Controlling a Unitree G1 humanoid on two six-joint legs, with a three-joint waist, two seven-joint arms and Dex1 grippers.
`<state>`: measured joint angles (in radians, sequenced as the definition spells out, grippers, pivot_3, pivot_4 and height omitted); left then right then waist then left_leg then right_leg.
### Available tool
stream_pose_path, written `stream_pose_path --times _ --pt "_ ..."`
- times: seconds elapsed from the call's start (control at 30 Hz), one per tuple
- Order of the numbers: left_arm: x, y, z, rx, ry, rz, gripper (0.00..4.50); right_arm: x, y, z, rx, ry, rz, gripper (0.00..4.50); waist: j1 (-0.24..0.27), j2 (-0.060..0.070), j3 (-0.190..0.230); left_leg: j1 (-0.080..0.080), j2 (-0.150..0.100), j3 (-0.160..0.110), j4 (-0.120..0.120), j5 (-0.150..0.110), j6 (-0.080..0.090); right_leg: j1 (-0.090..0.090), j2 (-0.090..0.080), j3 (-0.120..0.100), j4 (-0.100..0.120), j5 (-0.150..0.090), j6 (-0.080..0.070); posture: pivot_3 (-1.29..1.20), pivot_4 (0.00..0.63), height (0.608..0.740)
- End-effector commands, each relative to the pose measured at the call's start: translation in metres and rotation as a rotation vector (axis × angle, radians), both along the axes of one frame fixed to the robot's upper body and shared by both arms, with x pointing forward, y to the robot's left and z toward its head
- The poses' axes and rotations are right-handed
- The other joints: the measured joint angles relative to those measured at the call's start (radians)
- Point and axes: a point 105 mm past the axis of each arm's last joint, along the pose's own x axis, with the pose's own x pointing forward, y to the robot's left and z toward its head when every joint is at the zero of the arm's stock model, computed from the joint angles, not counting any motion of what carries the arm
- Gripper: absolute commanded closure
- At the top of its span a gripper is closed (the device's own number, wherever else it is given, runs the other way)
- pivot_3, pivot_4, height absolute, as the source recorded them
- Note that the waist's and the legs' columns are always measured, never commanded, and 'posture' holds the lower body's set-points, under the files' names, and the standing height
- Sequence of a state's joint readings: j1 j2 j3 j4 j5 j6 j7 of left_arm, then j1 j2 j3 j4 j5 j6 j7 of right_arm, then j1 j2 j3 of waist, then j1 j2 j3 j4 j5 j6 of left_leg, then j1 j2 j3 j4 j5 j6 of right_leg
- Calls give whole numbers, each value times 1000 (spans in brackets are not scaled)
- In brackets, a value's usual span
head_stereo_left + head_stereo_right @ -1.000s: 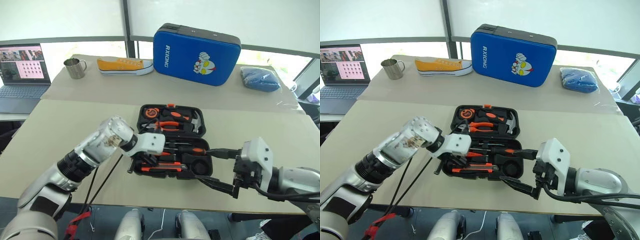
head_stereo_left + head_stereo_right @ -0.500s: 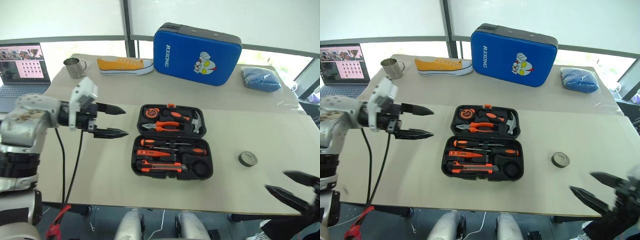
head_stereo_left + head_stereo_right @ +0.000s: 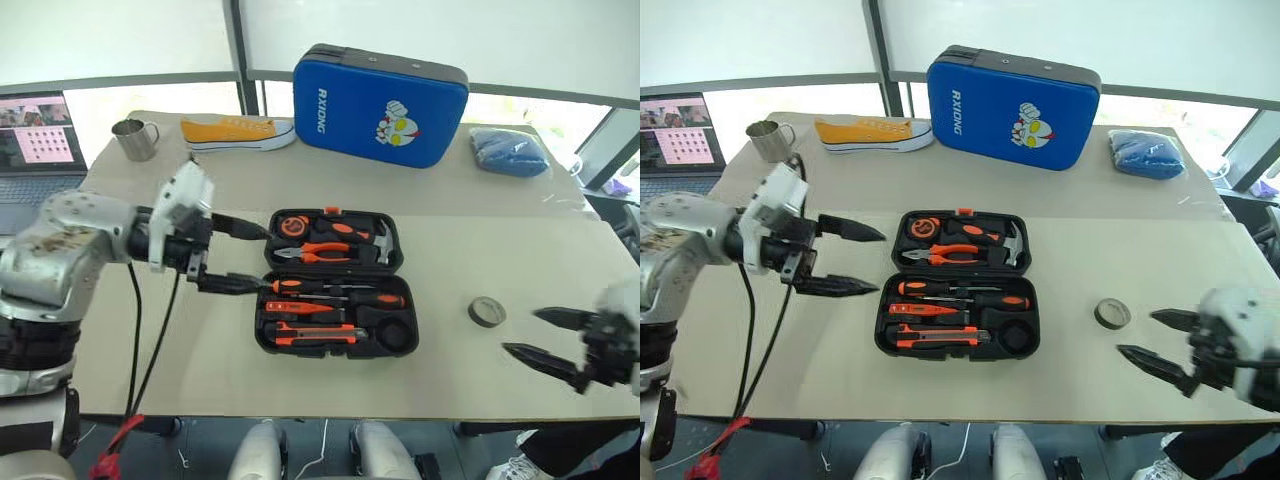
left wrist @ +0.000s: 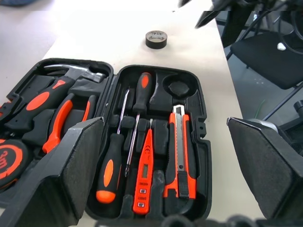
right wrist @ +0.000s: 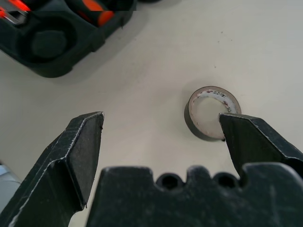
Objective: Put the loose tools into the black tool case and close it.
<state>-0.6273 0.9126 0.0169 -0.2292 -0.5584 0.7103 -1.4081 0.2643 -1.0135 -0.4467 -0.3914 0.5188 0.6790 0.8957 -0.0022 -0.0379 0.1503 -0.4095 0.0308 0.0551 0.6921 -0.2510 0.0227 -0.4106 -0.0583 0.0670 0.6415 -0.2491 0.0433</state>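
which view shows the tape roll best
The right wrist view: the tape roll lies flat on the table, its inner ring visible, just above the open right hand. Both eye views show it as a small ring right of the black tool case; the left wrist view shows it beyond the case.

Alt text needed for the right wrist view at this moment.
The right pincer, open, hangs over the bare table with the small tape roll lying flat next to one finger. A corner of the open black tool case shows, its round slot empty.
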Motion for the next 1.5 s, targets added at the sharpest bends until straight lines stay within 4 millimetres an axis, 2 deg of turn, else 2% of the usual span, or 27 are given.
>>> stream_pose_path --times 0.03,0.13,0.23,0.33,0.5,0.6,0.7,0.8,0.9,1.03,1.17,1.27,1.5 --pt "-6 -6 10 5 -72 -35 20 10 3 -8 -34 21 7 0 4 0 0 -1 0 0 0 0 0 0 0 0 0 0 0 0 150 739" --pt "-11 -5 6 23 -54 -38 20 18 4 -19 -46 34 9 0 5 0 0 -3 -1 0 1 0 0 -2 -1 0 0 0 1 0 150 739" --pt "-13 -5 6 24 -54 -36 20 30 -3 -30 -55 36 -42 0 3 0 0 -3 0 0 2 0 0 -2 -1 0 0 0 1 0 150 739" --pt "-15 -8 10 1 -59 -39 0 38 -10 -39 -61 38 -73 703 3 0 0 -3 -1 0 2 0 0 -3 -1 1 1 0 1 0 150 739" --pt "-15 -11 12 -7 -76 -43 0 41 -11 -43 -29 27 -84 2514 2 0 0 -3 0 0 2 0 0 -3 -1 1 1 0 1 0 150 739" --pt "-16 -12 7 4 -93 -47 0 41 -11 -38 -38 -5 -68 3505 1 0 0 -3 0 0 2 0 0 -3 0 1 1 0 1 0 150 739" --pt "-17 -12 6 -1 -105 -54 0 37 -3 -22 -2 -28 -14 4477 2 0 0 -3 0 0 1 0 0 -3 -1 1 1 0 1 0 150 739" --pt "-16 -12 6 -9 -110 -54 0 33 13 -5 37 -52 70 4477 2 0 0 -3 0 0 2 0 0 -3 -1 1 1 0 1 0 150 739" --pt "-16 -15 6 -14 -101 -70 0 24 55 17 110 -68 248 4477 -1 0 0 -2 0 -1 1 0 0 -3 0 1 2 0 1 0 150 739" --pt "-16 -18 3 -9 -99 -82 0 20 89 15 76 -82 380 4477 -7 0 0 -2 1 -3 1 0 0 -3 1 1 2 0 1 0 150 739" --pt "-16 -18 0 6 -98 -84 0 7 125 11 65 -70 542 4477 -5 0 1 -4 0 -3 1 0 0 -4 0 1 2 0 1 0 150 739" --pt "-16 -18 0 9 -100 -81 0 1 137 2 13 -63 610 4477 -5 0 1 -7 0 -2 2 0 0 -8 0 1 4 0 1 0 150 739" --pt "-16 -17 -2 14 -102 -73 0 8 144 -11 -46 -44 627 4477 -6 0 1 -7 0 -2 3 0 0 -9 0 2 5 0 1 0 150 739"
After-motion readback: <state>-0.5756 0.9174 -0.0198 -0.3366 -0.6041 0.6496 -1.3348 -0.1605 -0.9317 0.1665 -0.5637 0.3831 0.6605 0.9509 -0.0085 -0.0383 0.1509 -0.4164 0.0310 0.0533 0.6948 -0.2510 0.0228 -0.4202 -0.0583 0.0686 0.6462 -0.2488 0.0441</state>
